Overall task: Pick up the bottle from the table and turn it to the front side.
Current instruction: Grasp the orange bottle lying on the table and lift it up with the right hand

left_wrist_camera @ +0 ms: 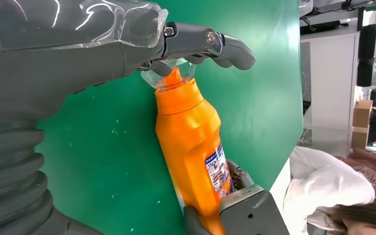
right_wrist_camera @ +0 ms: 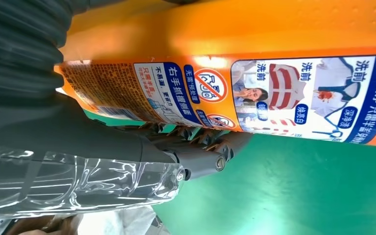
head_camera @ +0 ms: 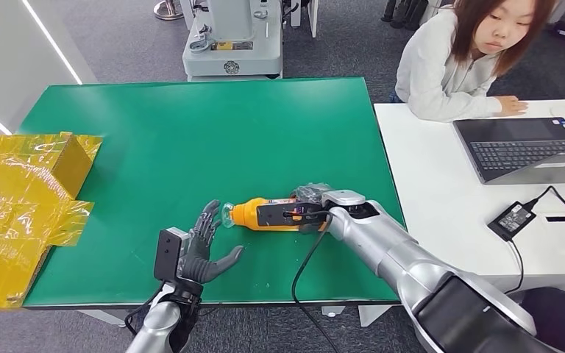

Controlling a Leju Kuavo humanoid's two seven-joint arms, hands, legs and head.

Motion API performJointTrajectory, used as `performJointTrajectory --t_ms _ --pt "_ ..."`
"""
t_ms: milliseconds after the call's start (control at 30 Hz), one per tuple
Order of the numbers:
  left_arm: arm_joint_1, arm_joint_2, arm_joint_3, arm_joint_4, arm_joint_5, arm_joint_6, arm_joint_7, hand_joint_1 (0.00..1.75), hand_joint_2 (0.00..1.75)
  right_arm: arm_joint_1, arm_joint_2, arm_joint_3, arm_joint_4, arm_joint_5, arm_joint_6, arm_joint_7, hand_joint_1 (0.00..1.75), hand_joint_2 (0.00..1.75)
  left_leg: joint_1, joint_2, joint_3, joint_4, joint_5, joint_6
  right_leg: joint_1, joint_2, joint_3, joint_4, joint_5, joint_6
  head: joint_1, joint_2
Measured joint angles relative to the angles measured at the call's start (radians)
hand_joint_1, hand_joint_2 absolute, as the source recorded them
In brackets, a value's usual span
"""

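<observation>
An orange bottle (head_camera: 254,213) with a clear cap (head_camera: 227,215) lies on its side on the green table (head_camera: 191,132), cap pointing to my left. My right hand (head_camera: 305,209) grips its lower body. In the right wrist view its fingers (right_wrist_camera: 196,147) wrap under the bottle (right_wrist_camera: 254,44), whose printed label faces the camera. My left hand (head_camera: 204,250) stands with fingers spread, holding nothing, beside the cap. In the left wrist view its fingertips (left_wrist_camera: 205,44) reach over the clear cap (left_wrist_camera: 169,73) of the bottle (left_wrist_camera: 188,132); I cannot tell whether they touch.
Crumpled yellow film and a yellow box (head_camera: 22,198) cover the table's left edge. A white table (head_camera: 441,191) to the right carries a laptop (head_camera: 530,147) and a charger (head_camera: 511,219); a person (head_camera: 463,59) leans on it. A black cable (head_camera: 305,265) hangs from my right wrist.
</observation>
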Motion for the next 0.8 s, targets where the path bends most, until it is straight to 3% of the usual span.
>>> performJointTrajectory --t_ms 233,400,500,633,800 --pt "0.002 0.002 0.001 0.000 0.011 -0.013 -0.002 0.00 1.75 0.019 -0.011 0.004 -0.021 -0.035 -0.056 -0.048 1.75 1.75 0.000 0.000 0.000 0.000 0.000 0.000 0.000 0.000 0.000 0.000 0.000 0.000 0.000 0.000" --pt "0.019 0.004 0.001 0.000 0.012 -0.024 -0.028 0.00 1.75 0.094 -0.051 -0.100 -0.046 -0.265 -0.142 -0.317 1.75 1.75 0.000 -0.001 0.000 0.000 0.000 0.000 0.000 -0.002 0.000 -0.001 0.000 0.001 0.000 0.000" --pt "0.026 0.005 0.002 0.000 0.011 -0.019 -0.035 0.00 1.75 0.142 -0.066 -0.178 -0.054 -0.351 -0.167 -0.407 1.75 1.75 0.000 -0.002 -0.001 0.000 0.000 0.000 0.000 -0.002 0.000 -0.001 -0.001 0.001 0.000 0.000" --pt "0.029 0.005 0.004 0.000 0.008 -0.014 -0.037 0.00 1.75 0.177 -0.071 -0.228 -0.072 -0.375 -0.182 -0.437 1.75 1.75 0.000 -0.002 -0.001 0.000 0.000 0.000 0.000 -0.002 0.000 -0.001 -0.001 0.001 0.000 0.000" --pt "0.056 0.005 0.017 -0.008 -0.014 -0.007 -0.035 0.00 1.75 0.355 -0.080 -0.393 -0.247 -0.360 -0.256 -0.434 1.75 1.75 0.000 -0.001 0.000 0.000 0.000 0.000 0.000 -0.002 0.000 -0.001 -0.001 0.001 0.000 0.000"
